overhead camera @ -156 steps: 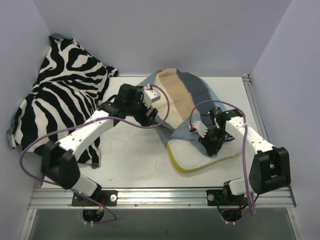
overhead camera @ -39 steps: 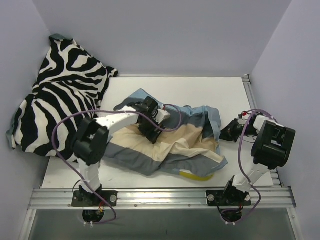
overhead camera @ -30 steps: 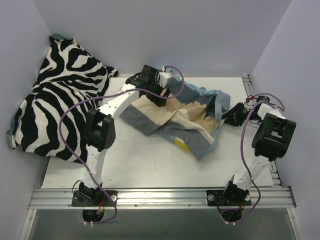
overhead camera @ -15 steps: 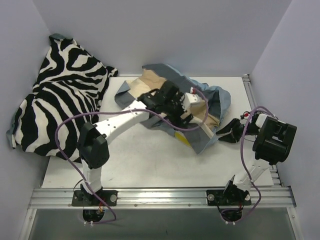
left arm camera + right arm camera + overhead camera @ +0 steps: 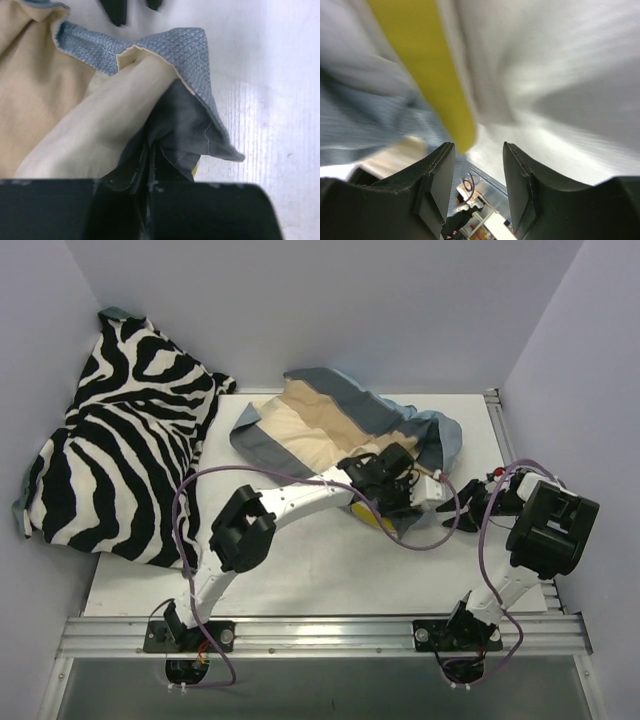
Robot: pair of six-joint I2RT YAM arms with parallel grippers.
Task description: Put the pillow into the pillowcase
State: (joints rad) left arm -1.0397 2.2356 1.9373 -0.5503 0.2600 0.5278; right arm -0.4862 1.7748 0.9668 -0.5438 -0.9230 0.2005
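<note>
Thin, limp pillowcase (image 5: 330, 425) lies bunched over the soft pillow (image 5: 435, 75); left tool (image 5: 148, 167) pinches its hem, likely the best hold, while right tool (image 5: 477, 170) gapes open.

No readable text, labels, brands, numbers or signs in any view. Cloths, arms and table carry no legible markings.
</note>
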